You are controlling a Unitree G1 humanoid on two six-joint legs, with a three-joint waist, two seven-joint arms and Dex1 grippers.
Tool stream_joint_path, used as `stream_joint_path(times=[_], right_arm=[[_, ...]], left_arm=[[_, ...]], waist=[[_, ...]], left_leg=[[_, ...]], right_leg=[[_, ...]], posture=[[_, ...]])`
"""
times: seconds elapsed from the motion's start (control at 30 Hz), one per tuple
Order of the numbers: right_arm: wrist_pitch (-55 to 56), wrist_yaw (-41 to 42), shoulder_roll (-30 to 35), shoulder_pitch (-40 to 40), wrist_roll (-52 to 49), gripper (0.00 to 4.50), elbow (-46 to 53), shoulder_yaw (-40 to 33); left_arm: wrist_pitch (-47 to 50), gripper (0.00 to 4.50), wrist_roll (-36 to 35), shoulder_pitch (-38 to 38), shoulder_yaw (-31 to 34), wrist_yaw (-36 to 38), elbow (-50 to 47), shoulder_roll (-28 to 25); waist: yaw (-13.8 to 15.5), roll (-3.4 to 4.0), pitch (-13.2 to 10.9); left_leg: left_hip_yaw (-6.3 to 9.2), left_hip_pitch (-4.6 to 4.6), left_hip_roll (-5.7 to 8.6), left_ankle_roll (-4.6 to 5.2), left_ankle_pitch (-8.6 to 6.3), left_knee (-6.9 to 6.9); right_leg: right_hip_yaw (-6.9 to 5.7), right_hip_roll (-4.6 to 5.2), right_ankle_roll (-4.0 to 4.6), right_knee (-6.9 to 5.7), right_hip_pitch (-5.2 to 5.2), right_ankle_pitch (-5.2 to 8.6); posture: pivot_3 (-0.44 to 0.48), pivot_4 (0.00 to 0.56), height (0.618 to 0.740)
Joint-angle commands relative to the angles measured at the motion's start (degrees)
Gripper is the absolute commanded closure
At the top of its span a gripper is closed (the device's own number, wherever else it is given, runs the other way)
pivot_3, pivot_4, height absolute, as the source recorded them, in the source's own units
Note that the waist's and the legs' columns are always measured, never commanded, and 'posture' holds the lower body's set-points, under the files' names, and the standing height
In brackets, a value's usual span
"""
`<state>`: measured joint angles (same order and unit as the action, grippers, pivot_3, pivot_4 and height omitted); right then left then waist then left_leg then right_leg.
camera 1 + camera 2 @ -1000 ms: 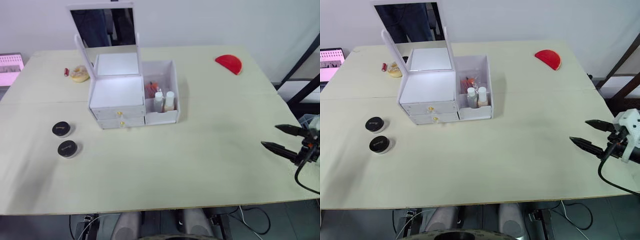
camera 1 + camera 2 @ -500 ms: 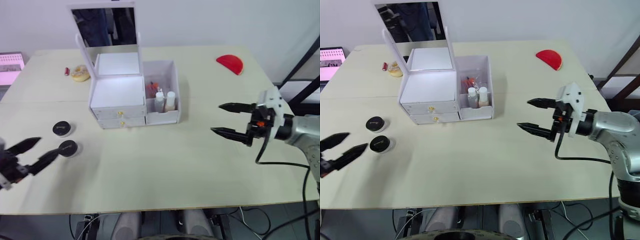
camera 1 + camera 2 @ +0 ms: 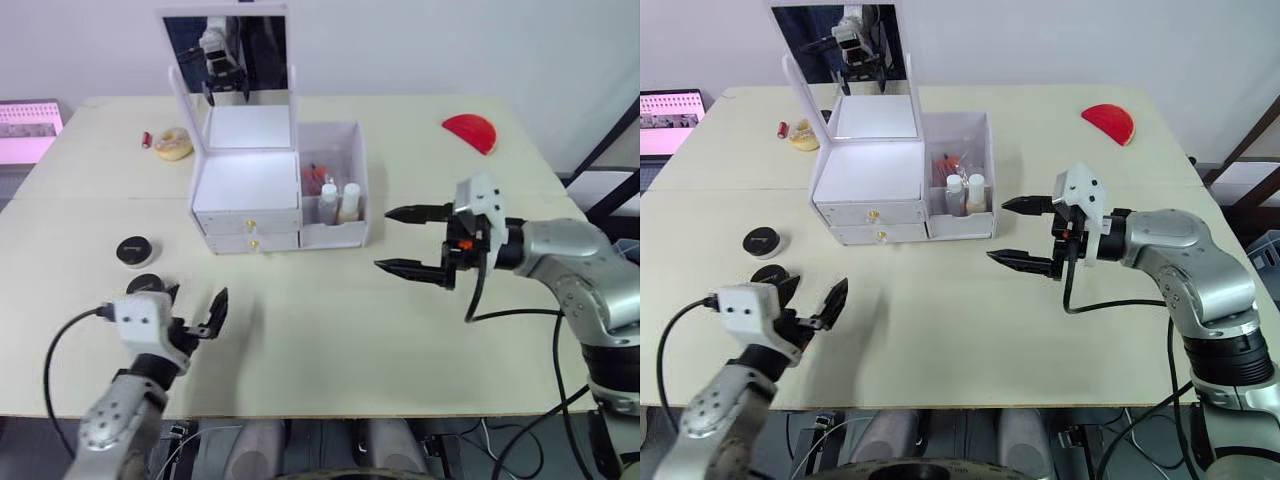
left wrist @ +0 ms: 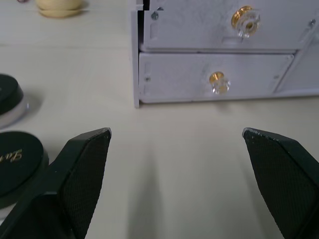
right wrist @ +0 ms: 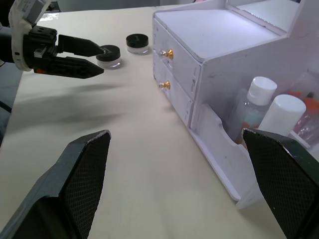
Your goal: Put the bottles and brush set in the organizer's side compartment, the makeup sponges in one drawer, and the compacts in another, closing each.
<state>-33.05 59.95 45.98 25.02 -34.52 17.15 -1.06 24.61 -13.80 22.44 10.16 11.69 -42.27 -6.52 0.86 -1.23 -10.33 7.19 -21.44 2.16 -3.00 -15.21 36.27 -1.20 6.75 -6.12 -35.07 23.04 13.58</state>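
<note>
The white organizer (image 3: 247, 188) stands mid-table with its mirror lid up and both gold-knobbed drawers (image 4: 218, 82) shut. Its side compartment (image 3: 347, 232) holds the two white-capped bottles (image 3: 339, 203) and the brush set (image 3: 314, 178) behind them. Two black-lidded compacts lie left of the box, one (image 3: 133, 250) in the open, the other (image 3: 770, 274) just behind my left gripper (image 3: 810, 297), which is open and empty low over the table. My right gripper (image 3: 383, 239) hovers open and empty just right of the side compartment. The makeup sponges are out of view.
A red half-disc (image 3: 471, 131) lies at the far right corner. A tan ring-shaped object (image 3: 174, 144) and a small red item (image 3: 147, 139) sit far left of the organizer. A pink screen (image 3: 28, 128) is beyond the table's left edge.
My right gripper has swung from the table's right edge leftward to beside the side compartment. My left gripper has come into view and moved right, next to the near compact. Both stay open.
</note>
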Motion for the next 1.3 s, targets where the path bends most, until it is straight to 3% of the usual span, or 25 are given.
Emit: stream_joint_path(times=[0.03, 0.27, 0.47, 0.73, 1.3], right_arm=[[1.3, 0.8, -0.1, 1.2, 0.1, 0.0, -0.1, -0.9], [2.7, 2.3, 0.3, 1.3, 1.2, 0.0, -1.9, -0.9], [2.9, 2.8, 0.3, 2.0, 1.8, 0.0, -2.4, -0.9], [2.3, 2.2, 0.5, 1.2, 1.6, 0.0, -0.9, -1.5], [0.4, 0.1, 0.5, -0.2, 1.0, 0.0, 1.8, -2.5]], left_arm=[[-6.2, 0.05, 6.0, -0.3, -4.6, -2.7, 2.8, 0.5], [-14.9, 0.05, 11.7, -2.2, -9.1, -7.6, 10.5, 4.3], [-16.8, 0.05, 14.2, -6.7, -14.3, -9.1, 15.6, 6.8], [-15.6, 0.05, 13.1, -16.3, -13.6, -9.3, 24.4, 7.3], [-19.2, 0.05, 13.1, -22.4, -13.3, -9.6, 31.2, 7.4]], waist=[[-0.1, 0.0, 0.0], [0.0, 0.01, 0.0], [0.0, 0.0, 0.0], [-0.1, 0.02, 0.0], [0.0, 0.02, 0.0]], left_leg=[[0.0, 0.0, -0.01, 0.0, 0.0, -0.01], [-0.01, -0.04, -0.01, 0.0, 0.0, -0.02], [-0.02, -0.04, 0.0, 0.01, 0.0, -0.02], [-0.03, -0.02, 0.0, 0.01, 0.01, -0.03], [-0.02, -0.03, 0.01, 0.01, 0.01, -0.02]], right_leg=[[0.0, -0.01, 0.0, 0.0, 0.02, 0.0], [-0.01, -0.02, -0.02, 0.01, 0.05, 0.0], [-0.01, -0.02, -0.06, 0.01, 0.05, 0.01], [-0.02, -0.03, -0.27, 0.0, 0.05, -0.12], [-0.02, -0.03, -0.32, -0.01, 0.05, -0.14]], posture=[[0.0, 0.15, 0.739], [0.0, 0.15, 0.739], [0.0, 0.15, 0.739], [0.0, 0.15, 0.739], [0.0, 0.15, 0.739]])
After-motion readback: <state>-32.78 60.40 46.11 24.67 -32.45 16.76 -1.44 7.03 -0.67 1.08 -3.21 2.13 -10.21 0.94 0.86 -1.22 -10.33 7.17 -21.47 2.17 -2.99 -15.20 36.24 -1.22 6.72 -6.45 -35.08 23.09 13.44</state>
